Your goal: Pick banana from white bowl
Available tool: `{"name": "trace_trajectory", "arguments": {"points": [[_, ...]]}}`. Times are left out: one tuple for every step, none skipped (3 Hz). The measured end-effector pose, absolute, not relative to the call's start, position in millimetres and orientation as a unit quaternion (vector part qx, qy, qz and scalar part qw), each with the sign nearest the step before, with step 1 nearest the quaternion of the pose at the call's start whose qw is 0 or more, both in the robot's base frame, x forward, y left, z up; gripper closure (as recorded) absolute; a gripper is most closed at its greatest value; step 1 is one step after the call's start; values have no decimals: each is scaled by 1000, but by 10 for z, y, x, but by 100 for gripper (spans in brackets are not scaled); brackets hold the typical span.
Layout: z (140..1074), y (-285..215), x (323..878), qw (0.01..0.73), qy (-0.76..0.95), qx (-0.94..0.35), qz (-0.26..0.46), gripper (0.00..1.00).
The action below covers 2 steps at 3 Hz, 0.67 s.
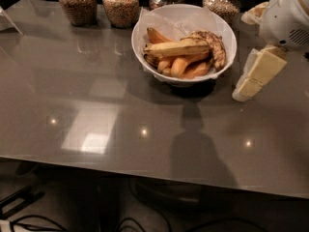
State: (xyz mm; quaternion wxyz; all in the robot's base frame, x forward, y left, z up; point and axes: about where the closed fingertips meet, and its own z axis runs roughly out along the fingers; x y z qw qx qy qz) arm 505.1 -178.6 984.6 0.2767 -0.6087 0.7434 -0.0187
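The white bowl point(135, 45) with a paper liner stands at the back middle of the grey table point(96, 110). The banana point(176, 48), long, pale yellow and brown-streaked, lies across the top of the pile in it. Shorter orange bananas point(186, 66) lie under it, and a curved brown-blackened banana point(216, 45) lies along the bowl's right side. My gripper point(251, 81), cream-coloured under a white wrist, hangs just right of the bowl, well above the table and apart from the fruit. It holds nothing that I can see.
Several glass jars of grains point(77, 4) point(120, 4) point(222, 4) stand in a row behind the bowl. A white object point(7, 21) sits at the far left edge. The table's front edge runs near the bottom, with cables point(29, 216) on the floor below.
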Motion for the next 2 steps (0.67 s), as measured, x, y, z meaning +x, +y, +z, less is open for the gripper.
{"name": "trace_trajectory", "arguments": {"points": [[9855, -1436, 5611, 351, 705, -616, 15, 0], [9854, -1436, 5611, 352, 705, -616, 15, 0]]}}
